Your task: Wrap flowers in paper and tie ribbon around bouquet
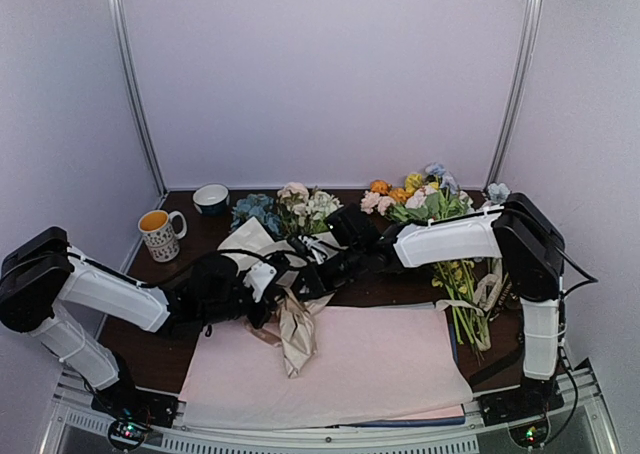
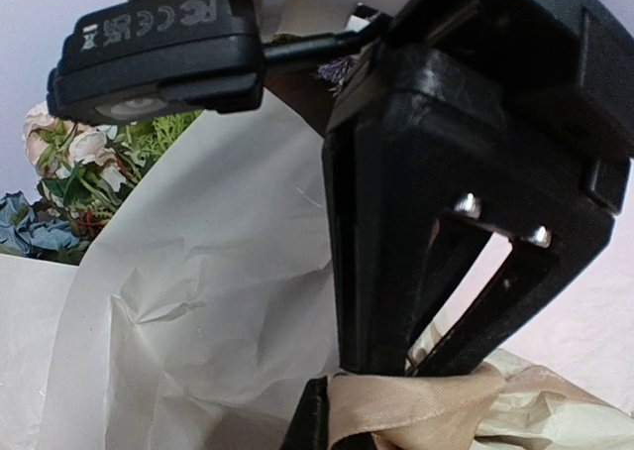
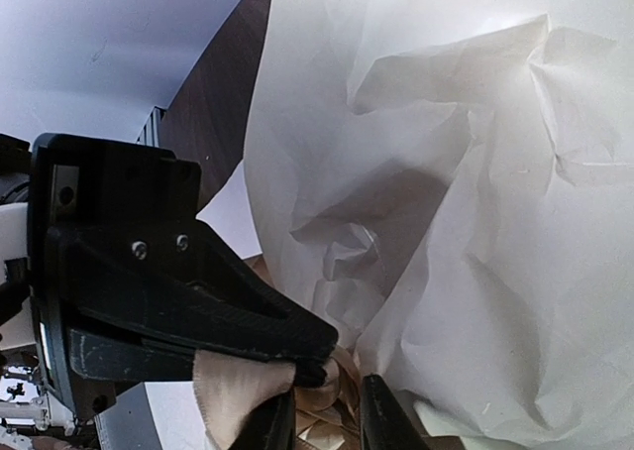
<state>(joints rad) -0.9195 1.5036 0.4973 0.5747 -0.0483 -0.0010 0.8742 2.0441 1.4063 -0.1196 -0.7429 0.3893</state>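
Ribbon [image 2: 426, 410] is lying against the crumpled wrapping at the narrow middle of the bouquet [image 1: 297, 336], and both of my grippers are working on it there.

1. My left gripper [image 2: 381, 373] is standing fully closed, its fingertips pinching the glossy tan band.
2. My right gripper [image 3: 285, 376] is standing partly closed, its jaws a narrow way apart, with a fold of the ribbon loose between them.
3. The two grippers are sitting just beside each other at the bouquet's middle. My left arm is reaching in from the bouquet's left side and my right arm from its right side.

The paper [image 3: 475, 222] is forming a creased cone around the stems. The flowers [image 1: 300, 206] are showing at the bouquet's wide far end: white, pink and blue heads with green leaves. The bouquet's pointed near end is resting on the pink sheets [image 1: 390, 366].

A mug [image 1: 160, 234] and a bowl [image 1: 211, 198] are standing to the left of the bouquet's flower end. A loose bunch [image 1: 430, 199] with orange and yellow blooms is lying well to the right of the bouquet.
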